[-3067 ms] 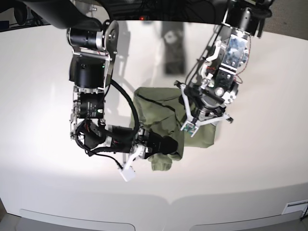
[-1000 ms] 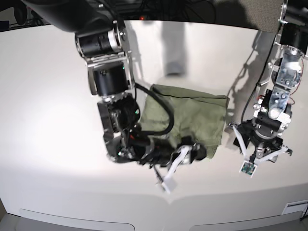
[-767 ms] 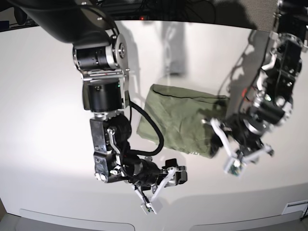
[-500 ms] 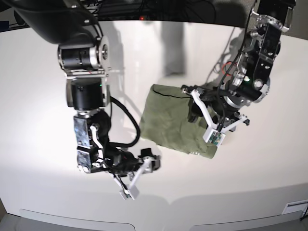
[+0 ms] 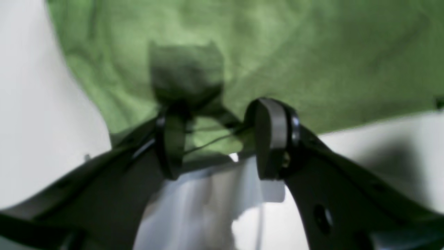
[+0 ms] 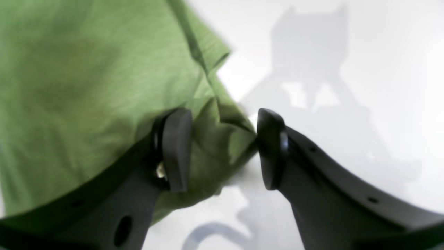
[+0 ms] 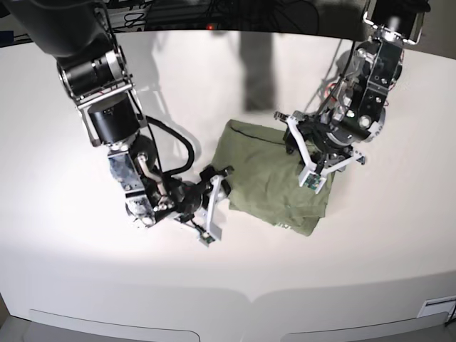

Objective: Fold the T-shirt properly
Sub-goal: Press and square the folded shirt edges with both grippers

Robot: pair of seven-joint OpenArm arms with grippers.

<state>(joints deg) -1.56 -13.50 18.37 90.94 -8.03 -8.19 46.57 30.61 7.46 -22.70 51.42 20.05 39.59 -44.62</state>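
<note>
On the white counter (image 7: 64, 235), near its middle, we see the T-shirt (image 7: 267, 178) lying as a folded, wrinkled green bundle with an arm at each side. Only the base view gives us this whole layout. There the right arm comes down from the upper left, bends low over the counter and points its right hand (image 7: 214, 203) sideways at the shirt's left edge. The left arm drops from the upper right, and its left hand (image 7: 310, 153) hangs over the shirt's right part.

The wrist views add what the base view cannot. In the right wrist view, the right hand (image 6: 223, 149) stands open, its fingers apart around a creased corner of the T-shirt (image 6: 86, 86) without pinching it, pale counter (image 6: 347, 104) beyond. In the left wrist view, which is blurred, the left hand (image 5: 216, 139) is likewise open, its fingers spread over the hem of the T-shirt (image 5: 277, 52), where a fold or thread lies between them; we cannot tell whether they touch the cloth.
</note>
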